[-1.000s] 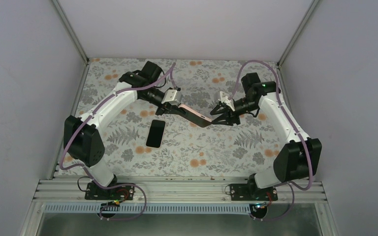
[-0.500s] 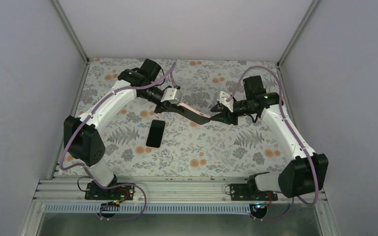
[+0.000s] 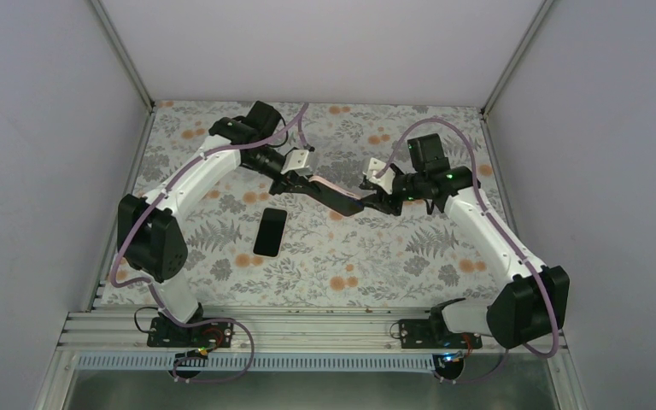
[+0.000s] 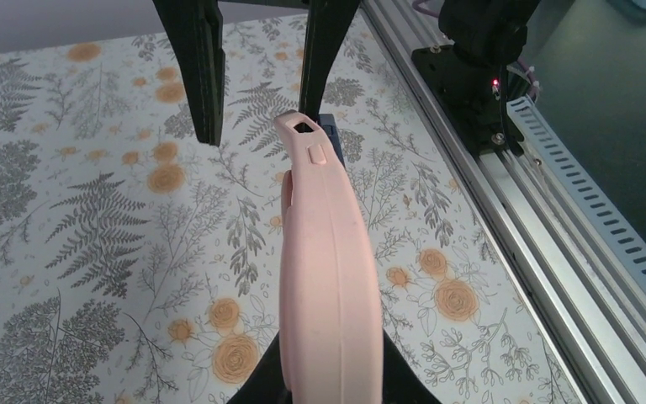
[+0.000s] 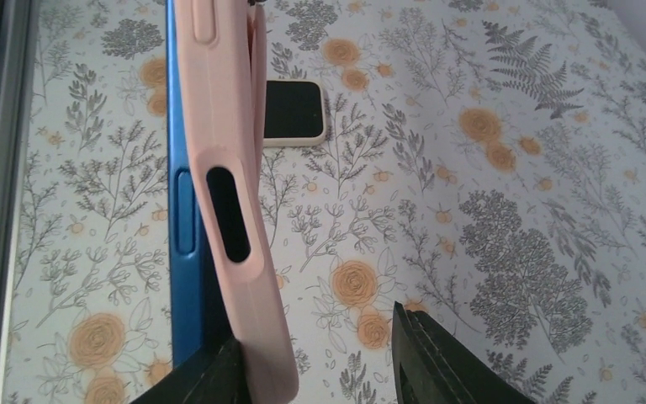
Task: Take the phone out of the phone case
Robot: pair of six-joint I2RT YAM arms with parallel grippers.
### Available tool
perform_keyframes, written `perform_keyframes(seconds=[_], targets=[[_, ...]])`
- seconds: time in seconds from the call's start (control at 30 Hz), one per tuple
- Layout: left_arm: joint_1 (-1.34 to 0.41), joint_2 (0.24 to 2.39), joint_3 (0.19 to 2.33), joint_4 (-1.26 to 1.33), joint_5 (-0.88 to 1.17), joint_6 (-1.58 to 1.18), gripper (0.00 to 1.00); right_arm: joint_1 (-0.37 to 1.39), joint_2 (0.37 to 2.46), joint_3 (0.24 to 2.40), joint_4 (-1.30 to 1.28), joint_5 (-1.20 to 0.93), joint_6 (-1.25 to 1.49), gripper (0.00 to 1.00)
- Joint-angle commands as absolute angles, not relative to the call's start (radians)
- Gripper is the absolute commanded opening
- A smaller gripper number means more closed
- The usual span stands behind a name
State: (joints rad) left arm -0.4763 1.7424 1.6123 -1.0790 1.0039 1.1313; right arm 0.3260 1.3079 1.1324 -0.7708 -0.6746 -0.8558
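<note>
The pink phone case (image 3: 333, 194) hangs above the table at the centre of the top view, its long axis running from upper left to lower right. The left gripper (image 3: 306, 183) is clamped on its upper-left end. The right gripper (image 3: 369, 199) is at the lower-right end, jaws wide apart around it, and the blue phone (image 5: 187, 252) shows as an edge beside the case, probably partly freed.

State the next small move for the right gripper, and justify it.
Probably close the right gripper on the edge of the slim blue phone, which stands proud of the pale pink rubbery case. Its fingers straddle that end, apart, while the left gripper clamps the other end.
</note>
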Motion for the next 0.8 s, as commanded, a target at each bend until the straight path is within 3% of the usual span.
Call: perform_keyframes(seconds=[0.0,0.07,0.37,0.6,0.77], targets=[[-0.529,1.718,1.638,-1.038,1.298,1.116,0.02,0.377,1.308,1.129,-0.578,-0.6,-0.778,0.43],[-0.529,1.714,1.628,-1.02,1.301,1.104,0.02,0.387,1.315,1.132,-0.573,-0.601,-0.775,0.43],[-0.531,1.728,1.614,-0.966,1.313,1.069,0.02,0.4,1.449,1.281,-0.809,-0.988,-0.903,0.44],[-0.528,1.672,1.438,-0.505,1.08,0.782,0.02,0.415,1.575,1.472,-1.134,-1.201,-1.094,0.18],[-0.53,1.699,1.458,-0.449,1.126,0.74,0.02,0.439,1.564,1.496,-1.144,-1.24,-1.079,0.26]])
